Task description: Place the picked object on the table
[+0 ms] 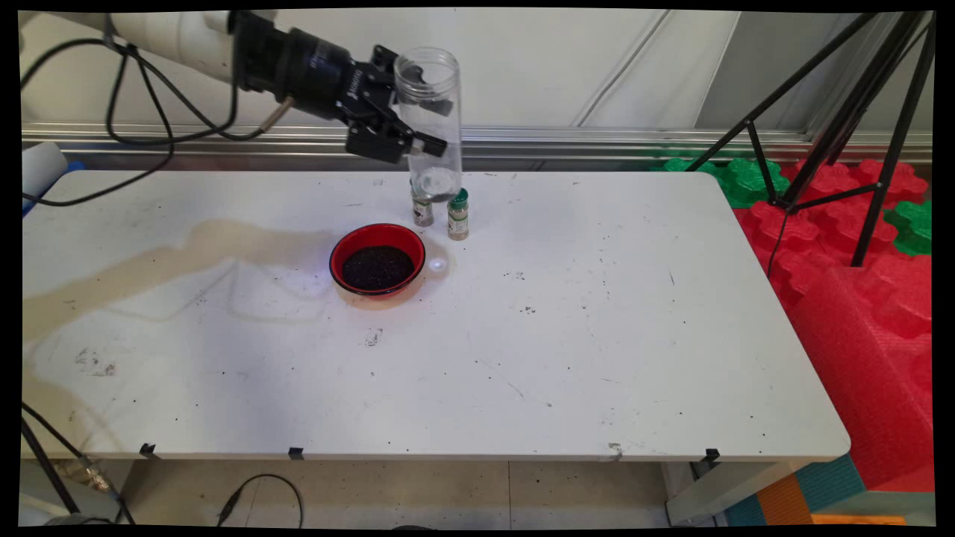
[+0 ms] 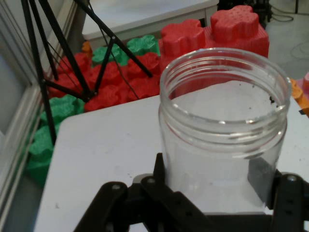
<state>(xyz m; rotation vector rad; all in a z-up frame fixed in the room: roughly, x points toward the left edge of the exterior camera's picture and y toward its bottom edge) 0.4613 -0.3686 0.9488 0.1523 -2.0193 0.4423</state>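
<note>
1. Hand (image 1: 427,127): clamped round clear jar (image 1: 429,119), held upright above table (image 1: 597,335).
2. Red bowl (image 1: 377,259) of dark grains: at 7 o'clock below jar.
3. Two spice bottles (image 1: 457,215): directly beneath jar.

No text, brand or number can be read; printed labels are seen on two small spice bottles (image 1: 457,215), but their lettering is illegible.

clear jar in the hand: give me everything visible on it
The clear jar is a tall see-through cylinder, plastic by its look, with a threaded open mouth and no lid. It looks empty but for a few dark specks inside. It is held about upright above the table's far side, over two small spice bottles, the hand gripping its sides.
</note>
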